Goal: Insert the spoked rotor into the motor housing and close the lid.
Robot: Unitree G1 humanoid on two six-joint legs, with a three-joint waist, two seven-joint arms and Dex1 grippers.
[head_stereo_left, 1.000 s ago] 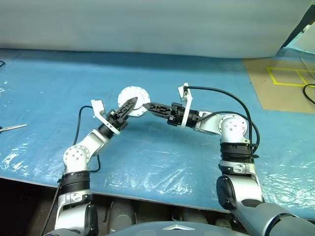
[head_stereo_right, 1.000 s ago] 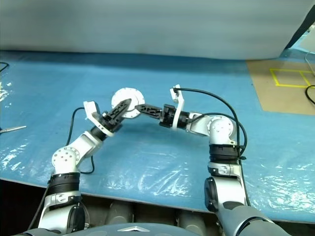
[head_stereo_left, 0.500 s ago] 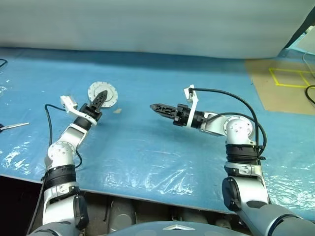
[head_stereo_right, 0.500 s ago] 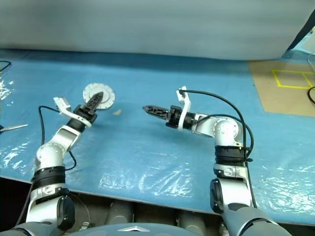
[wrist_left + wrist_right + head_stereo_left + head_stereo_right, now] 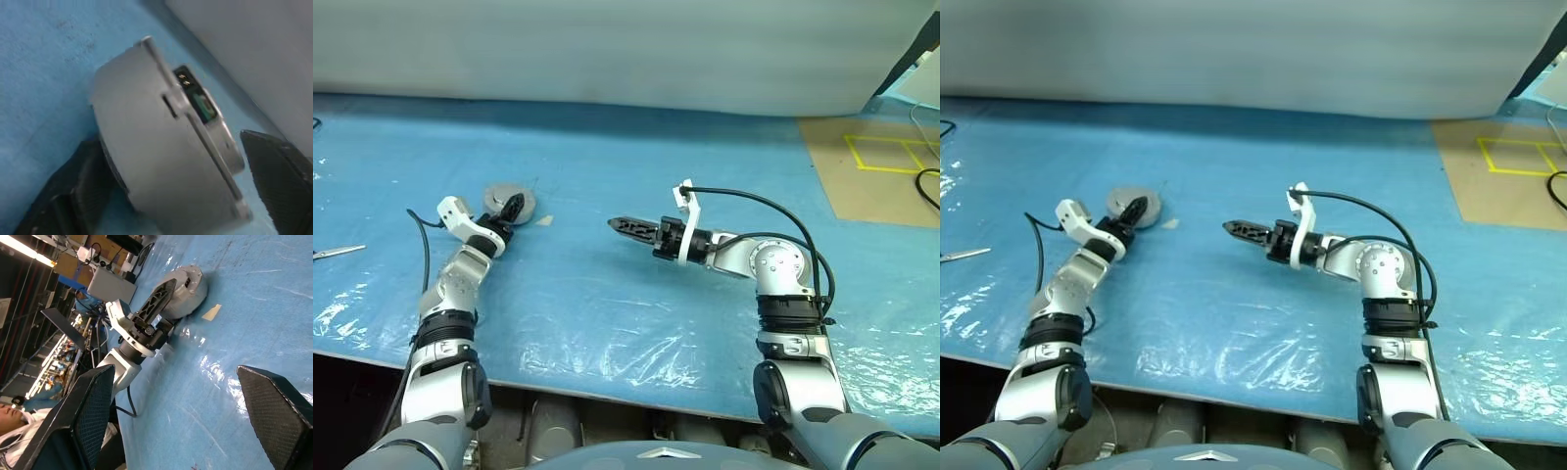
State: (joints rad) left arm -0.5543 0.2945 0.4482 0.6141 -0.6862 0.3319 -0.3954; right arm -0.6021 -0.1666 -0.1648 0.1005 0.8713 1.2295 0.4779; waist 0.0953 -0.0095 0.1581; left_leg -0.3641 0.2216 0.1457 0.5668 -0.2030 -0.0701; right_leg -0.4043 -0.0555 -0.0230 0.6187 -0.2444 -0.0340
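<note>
A blue plastic sheet (image 5: 636, 294) covered the table, wrinkled and shiny near the front edge. A pale wall ran along the far side. At far right lay a brown board (image 5: 876, 171) marked with yellow tape lines. Scissors (image 5: 337, 253) lay at the left edge, and a small tan scrap (image 5: 544, 219) sat just right of the housing.

The housing (image 5: 509, 200), a closed grey round unit with its lid (image 5: 190, 132) on top, rested on the sheet at left. The left gripper (image 5: 512, 209) reached it from the near side. In the left wrist view its fingers (image 5: 73, 196) stood spread on either side of the housing's wall, apart from it on one side; whether the other touched could not be told.

The right gripper (image 5: 625, 225) hung over the middle of the sheet, well apart from the housing, pointing left, its fingers (image 5: 274, 411) wide and empty.
</note>
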